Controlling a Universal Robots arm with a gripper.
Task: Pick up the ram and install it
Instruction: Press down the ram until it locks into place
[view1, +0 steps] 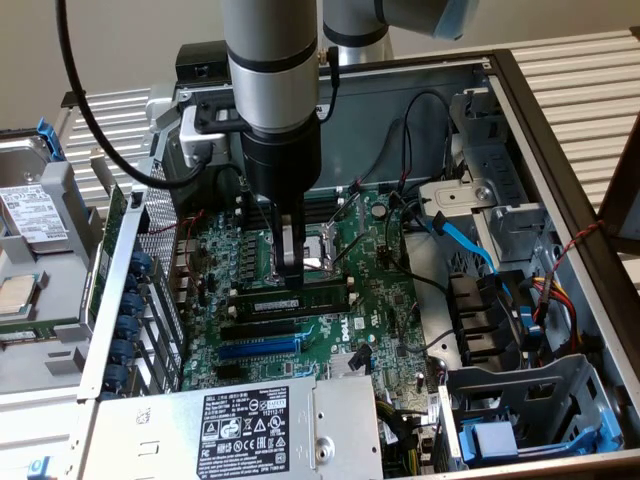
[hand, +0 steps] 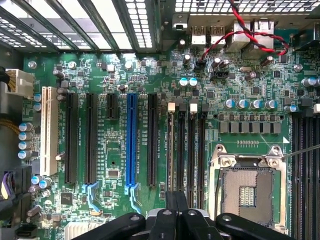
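Pressing ram (view1: 297, 299) (gripper (view1: 290, 270) closed)

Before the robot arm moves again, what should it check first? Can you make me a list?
1. Fingers shut: ok. The gripper is closed.
2. Ram at a slot: ok. The ram lies along a memory slot, right under the fingers.
3. Ram pushed all the way in: cannot tell.
4. Fingers really gripping the ram: cannot tell.
5. Cables out of the way: ok. The blue cable sits well off to the exterior view's right.
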